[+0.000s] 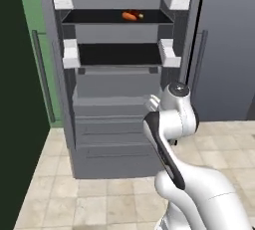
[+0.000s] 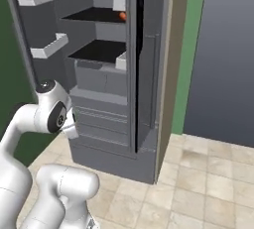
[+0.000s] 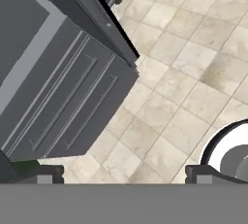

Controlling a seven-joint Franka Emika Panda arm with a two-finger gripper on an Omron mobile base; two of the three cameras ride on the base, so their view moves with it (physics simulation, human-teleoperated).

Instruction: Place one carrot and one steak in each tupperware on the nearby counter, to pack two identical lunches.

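Currently, nothing picked; risks first, then pose.

risk, reach: the carrot (image 1: 129,16) lies about midway back on the fridge's upper dark shelf (image 1: 99,17). The arm is folded low in front of the base. Likely a long extension up and in, so the elbow could clip a white door-side bin (image 1: 171,54) or the shelf edge.
risk, occlusion: from the right base view only an orange sliver of the carrot (image 2: 122,16) shows past the door edge (image 2: 132,64). A grasp judged from that side would be poorly located.
risk, roll: the carrot is round and lies on a smooth shelf. An off-centre close could push it deeper instead of pinching it.
risk, second item: a small dark-and-yellow bit sits just beside the carrot; too small to tell what it is. No steak that I can identify.
risk, destination: tupperware and counter are out of frame here, so a base drive is probably needed after the pick; a carried item could slip on the way.
gripper (image 3: 124,174): fingers spread wide, nothing between them.
hand pose: pointing down at the tiled floor (image 3: 193,68) beside the fridge's lower drawers (image 3: 72,106).
arm pose: elbow (image 1: 178,94) raised at drawer height, wrist tucked back toward the base.
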